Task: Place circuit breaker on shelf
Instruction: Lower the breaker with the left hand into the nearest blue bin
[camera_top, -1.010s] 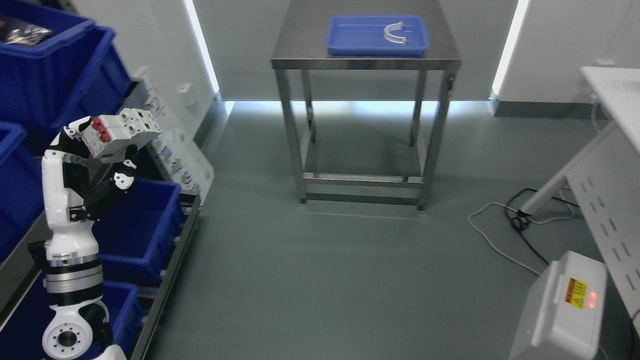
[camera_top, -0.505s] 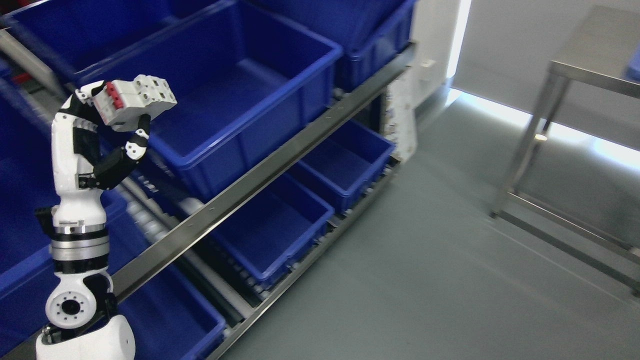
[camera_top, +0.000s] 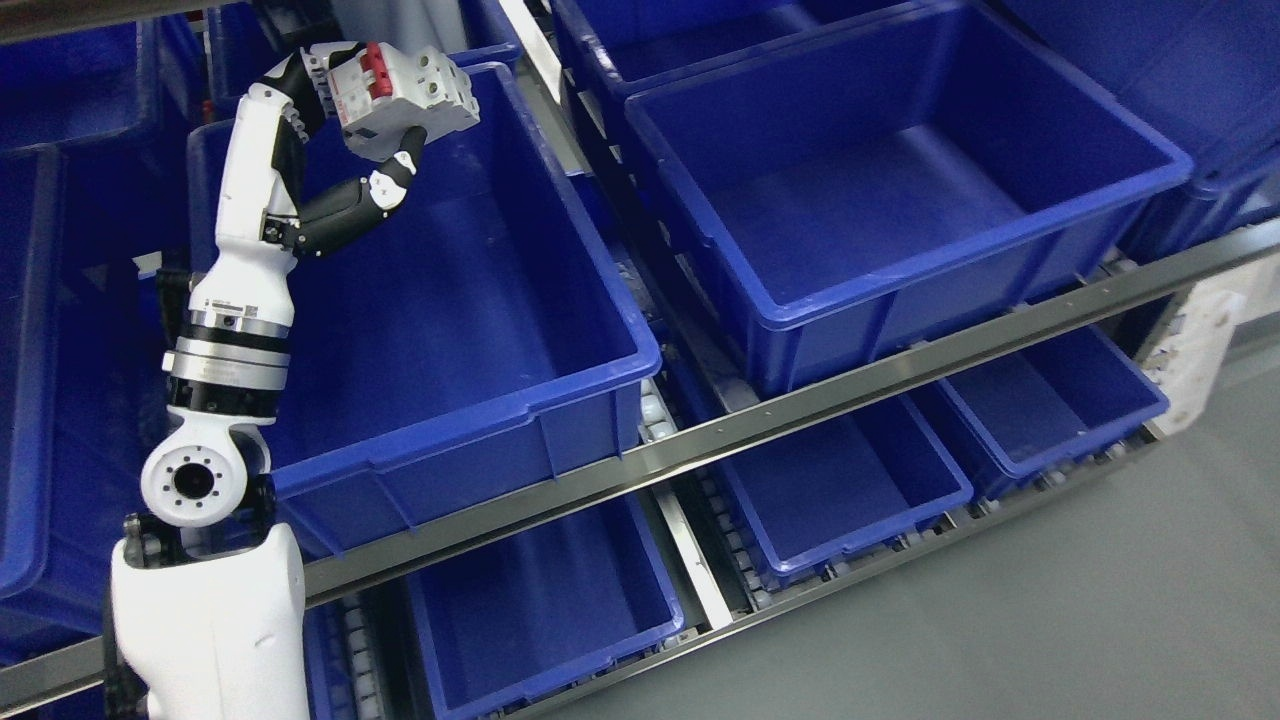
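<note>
Showing the left arm rising from the lower left corner of the head view, its white upper shell at the bottom edge, a round elbow joint above it, and a banded wrist section leading up to the left hand (camera_top: 335, 130). Forearm stands nearly upright, leaning slightly right. Hand is bent forward at the wrist, with the black-and-white fingers (camera_top: 385, 185) curled under and around the circuit breaker (camera_top: 405, 95), clasping it from below and behind. Circuit breaker is white with a red switch on its upper face; it is tilted, one end raised toward the upper left, and is held in the air over the far edge of the large blue bin (camera_top: 480, 300) on the upper level of the shelf (camera_top: 800, 410). It touches no part of the bin that can be made out.

Large blue bin sits at the left of the upper level; a second blue bin (camera_top: 900, 170) sits just beside it to the right, both against the metal front rail. Lower level carries smaller blue bins (camera_top: 840, 480) on roller tracks. Grey floor (camera_top: 1100, 620) fills the lower right corner. Right arm does not appear.
</note>
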